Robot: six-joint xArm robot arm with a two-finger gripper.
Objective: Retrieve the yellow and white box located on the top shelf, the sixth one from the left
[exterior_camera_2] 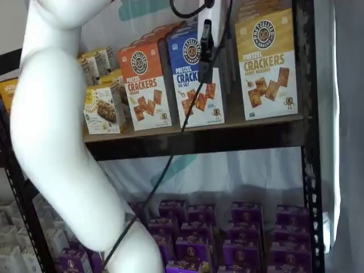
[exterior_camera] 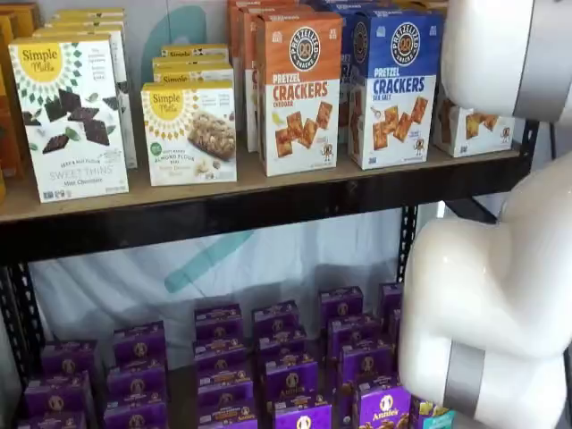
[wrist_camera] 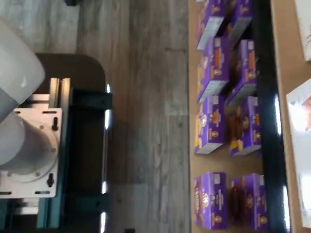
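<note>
The yellow and white box [exterior_camera_2: 267, 65] stands at the right end of the top shelf [exterior_camera_2: 227, 139], upright, with square crackers pictured on its white lower half. In a shelf view only a strip of its white lower part [exterior_camera: 474, 125] shows behind the white arm. My gripper [exterior_camera_2: 205, 71] shows only as a black finger hanging from above with a cable beside it. It hangs in front of the blue-topped crackers box [exterior_camera_2: 196, 79], left of the yellow and white box and apart from it. I cannot tell whether the gripper is open or shut. The wrist view shows no fingers.
An orange-topped crackers box [exterior_camera: 299, 94] and Simple Mills boxes [exterior_camera: 71, 116] stand further left on the top shelf [exterior_camera: 223, 210]. Several purple boxes [exterior_camera: 286, 375] fill the lower shelf and show in the wrist view [wrist_camera: 214, 126]. The white arm [exterior_camera: 492, 295] blocks the right side. A black upright [exterior_camera_2: 304, 114] stands beside the yellow and white box.
</note>
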